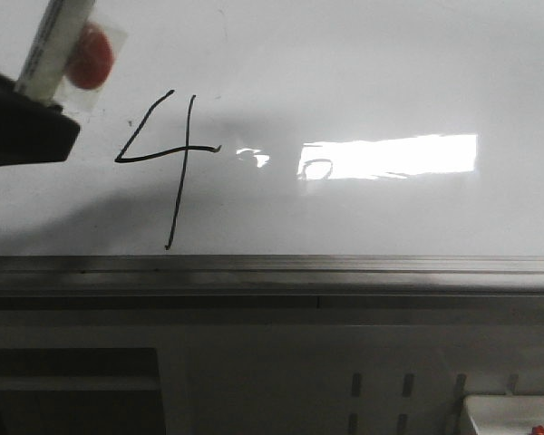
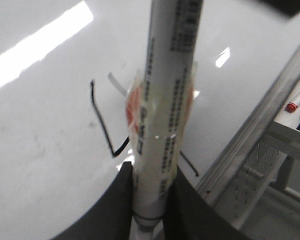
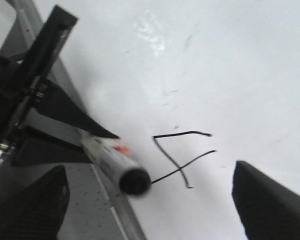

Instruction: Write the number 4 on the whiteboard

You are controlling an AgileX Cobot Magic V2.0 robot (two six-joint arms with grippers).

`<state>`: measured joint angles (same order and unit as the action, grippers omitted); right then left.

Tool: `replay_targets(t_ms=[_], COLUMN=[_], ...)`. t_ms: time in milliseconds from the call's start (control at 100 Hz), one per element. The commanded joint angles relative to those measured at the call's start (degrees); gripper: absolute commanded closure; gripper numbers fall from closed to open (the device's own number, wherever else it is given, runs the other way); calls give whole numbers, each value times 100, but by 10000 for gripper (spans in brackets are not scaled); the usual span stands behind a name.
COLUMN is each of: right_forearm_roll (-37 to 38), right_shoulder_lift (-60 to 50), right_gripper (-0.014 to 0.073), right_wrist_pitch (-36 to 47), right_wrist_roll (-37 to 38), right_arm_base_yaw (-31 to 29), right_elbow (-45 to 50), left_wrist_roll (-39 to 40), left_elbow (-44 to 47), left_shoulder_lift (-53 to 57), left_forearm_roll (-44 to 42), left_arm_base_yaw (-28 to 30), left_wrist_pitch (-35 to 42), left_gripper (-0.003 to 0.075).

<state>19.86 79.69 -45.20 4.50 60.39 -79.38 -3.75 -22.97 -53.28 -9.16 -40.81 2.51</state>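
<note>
Glossy white metal-edged whiteboard (image 1: 363, 72): bears thin black hand-drawn number 4 (image 1: 163, 154) left of glare. Left pincer (image 2: 151, 200): clamped on white barcode-labelled marker (image 2: 165, 110). Right pincer (image 3: 150, 200): wide apart, holding nothing.

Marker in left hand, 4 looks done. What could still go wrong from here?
1. The marker is clamped in the left hand close beside the 4. If its tip is near the whiteboard, a sideways retreat could drag a stray line; lifting straight off seems safer.
2. The right hand is open, with the 4 showing between its fingers. Lowering it could smear the ink.
</note>
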Motion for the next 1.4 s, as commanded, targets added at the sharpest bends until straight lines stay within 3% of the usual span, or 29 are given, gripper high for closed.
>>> replay_targets(t_ms=[0, 110, 250, 370, 720, 820, 940, 1010, 1200, 1240, 1290, 1340, 1390], right_forearm_roll=[780, 1044, 1058, 1058, 1047, 1047, 1047, 1047, 1047, 1059, 1059, 1059, 1059], right_shoulder_lift=[-360, -530, -572, -572, -572, -572, -572, -572, -586, -600, -693, -803, -953], right_gripper=[-24, 15, 53, 53, 53, 53, 53, 53, 55, 85, 181, 339, 552], right_wrist_pitch=[392, 392, 379, 379, 316, 239, 160, 121, 48, 76, 157, 187, 197], right_wrist_roll=[410, 604, 649, 737, 788, 788, 798, 798, 798, 798, 798, 812, 856], right_arm_base_yaw=[-12, -22, -22, -22, -22, -22, -22, -22, -22, -22, -22, -22, -22], right_elbow=[-187, -187, -187, -187, -187, -187, -187, -187, -187, -174, -130, -81, 13], left_wrist_roll=[58, 58, 58, 58, 58, 58, 58, 58, 58, 58, 58, 58, 58], left_elbow=[-350, -472, -564, -653, -653, -653, -657, -657, -667, -676, -670, -670, -670], left_shoulder_lift=[47, 36, -81, -295, -776, -776, -776, -776, -710, -617, -457, -247, -5], left_forearm_roll=[1416, 2600, 3333, 3570, 3803, 3869, 3927, 3994, 3997, 3997, 3985, 3927, 3832], left_arm_base_yaw=[251, 674, 1064, 1201, 1201, 1201, 1201, 1201, 1201, 1201, 1201, 1201, 1201], left_wrist_pitch=[-306, -656, -1060, -1586, -1079, -844, -758, -781, -933, -1004, -1058, -1085, -1085], left_gripper=[741, 741, 741, 741, 735, 641, 401, 312, 281, 281, 281, 282, 301])
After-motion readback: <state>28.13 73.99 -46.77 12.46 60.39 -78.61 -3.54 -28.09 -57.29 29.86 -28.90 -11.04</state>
